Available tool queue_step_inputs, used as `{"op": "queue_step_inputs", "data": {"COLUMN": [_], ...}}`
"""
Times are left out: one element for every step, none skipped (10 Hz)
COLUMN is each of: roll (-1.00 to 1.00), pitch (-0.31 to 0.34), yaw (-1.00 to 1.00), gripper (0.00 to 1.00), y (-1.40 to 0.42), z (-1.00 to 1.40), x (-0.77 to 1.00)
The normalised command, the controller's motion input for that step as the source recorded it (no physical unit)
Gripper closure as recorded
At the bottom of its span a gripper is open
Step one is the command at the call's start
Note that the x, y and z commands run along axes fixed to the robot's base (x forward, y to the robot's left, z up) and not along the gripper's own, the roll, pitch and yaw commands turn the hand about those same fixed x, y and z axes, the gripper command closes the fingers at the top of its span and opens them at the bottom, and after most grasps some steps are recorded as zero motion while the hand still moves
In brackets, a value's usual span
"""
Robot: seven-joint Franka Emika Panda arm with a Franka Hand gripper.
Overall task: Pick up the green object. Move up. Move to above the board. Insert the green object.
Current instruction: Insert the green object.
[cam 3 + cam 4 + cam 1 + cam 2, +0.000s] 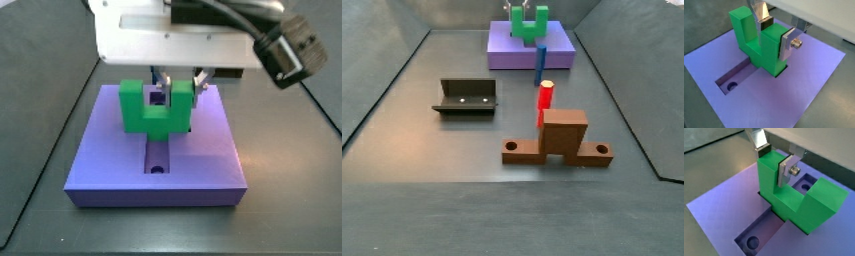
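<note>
The green object [759, 45] is a bright green U-shaped piece standing upright, arms up, with its base down in the cross-shaped recess of the purple board [811, 80]. My gripper [776, 32] is shut on one arm of the green object, with a silver finger on each side of that arm. The other wrist view shows the same grip [775, 160] on the green object [794, 200] over the board [724, 213]. In a side view the green object [151, 110] stands at the middle of the board [201, 150] under the gripper [178, 88]. A round hole [731, 86] shows in the recess.
In a side view the board [509, 55] lies at the far end of the floor, with the green object [531, 22] on it. A thin blue stick [541, 65] and a red cylinder [547, 95] stand in front. A brown block [563, 135] is nearer. The dark fixture [466, 97] is at left.
</note>
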Motion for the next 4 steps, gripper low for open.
{"op": "queue_step_inputs", "data": {"roll": [0.0,0.0,0.0,0.0], "pitch": [-0.237,-0.23,-0.073,0.0], "yaw": [0.05,0.05,0.0,0.0], "gripper": [1.0,1.0,1.0,1.0], "y": [0.0,0.0,-0.13,0.0], "z": [-0.81,-0.83,-0.13,0.0], "x": [-0.16,-0.19,0.0,0.0]}}
